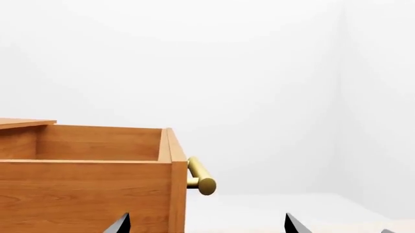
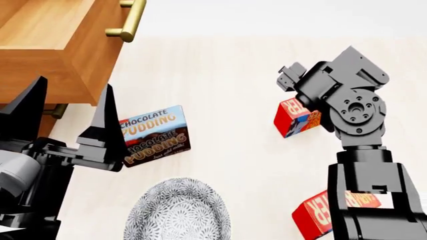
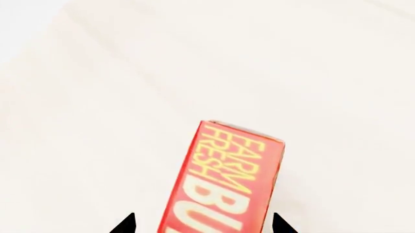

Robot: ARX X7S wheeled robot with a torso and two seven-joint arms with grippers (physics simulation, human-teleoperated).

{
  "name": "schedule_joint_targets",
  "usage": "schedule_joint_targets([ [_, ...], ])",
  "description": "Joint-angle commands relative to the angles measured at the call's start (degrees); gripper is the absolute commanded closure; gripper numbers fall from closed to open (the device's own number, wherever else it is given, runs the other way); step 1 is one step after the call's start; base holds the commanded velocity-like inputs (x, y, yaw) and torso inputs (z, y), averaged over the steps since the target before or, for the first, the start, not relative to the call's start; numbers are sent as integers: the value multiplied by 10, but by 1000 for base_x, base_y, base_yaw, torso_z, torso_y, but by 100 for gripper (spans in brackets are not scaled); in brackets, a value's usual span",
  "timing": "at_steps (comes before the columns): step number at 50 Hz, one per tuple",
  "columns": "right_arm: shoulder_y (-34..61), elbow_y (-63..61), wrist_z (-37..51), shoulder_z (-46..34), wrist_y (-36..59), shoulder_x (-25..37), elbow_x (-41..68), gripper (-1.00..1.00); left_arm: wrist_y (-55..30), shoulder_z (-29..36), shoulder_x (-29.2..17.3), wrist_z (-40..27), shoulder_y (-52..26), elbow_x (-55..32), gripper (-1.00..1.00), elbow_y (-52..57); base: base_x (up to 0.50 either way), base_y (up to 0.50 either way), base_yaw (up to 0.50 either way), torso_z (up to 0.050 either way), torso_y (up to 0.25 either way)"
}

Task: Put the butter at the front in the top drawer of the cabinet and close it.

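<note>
Across the pale table [image 2: 220, 65] we see the top drawer [image 2: 47, 40] already pulled open at ten o'clock, while our right gripper's [image 3: 203, 225] fingers, spread but gripping nothing, straddle the butter [image 2: 295, 118] at two o'clock, leaving lifting, stowing and closing.

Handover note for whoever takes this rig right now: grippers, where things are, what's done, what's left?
Left gripper: open, empty, beside the top drawer, which is already pulled out of the cabinet.
Right gripper: open, jaws either side of the butter on the table, not visibly closed on it.
The second butter carton lies nearer the robot.
Left: grasp, place in drawer, shut it.
</note>
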Motion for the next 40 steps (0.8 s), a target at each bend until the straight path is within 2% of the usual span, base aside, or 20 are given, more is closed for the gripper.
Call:
schedule_joint_targets([
  [1,1,17,-8,-4,-7,-1,-4,-100,4,0,-2,0,1,-1,-100,-4,0,0,0,0,0],
  [40,19,122,-65,-26,-31,-11,-24,-100,18,4,-6,1,7,2,-100,-13,0,0,0,0,0],
])
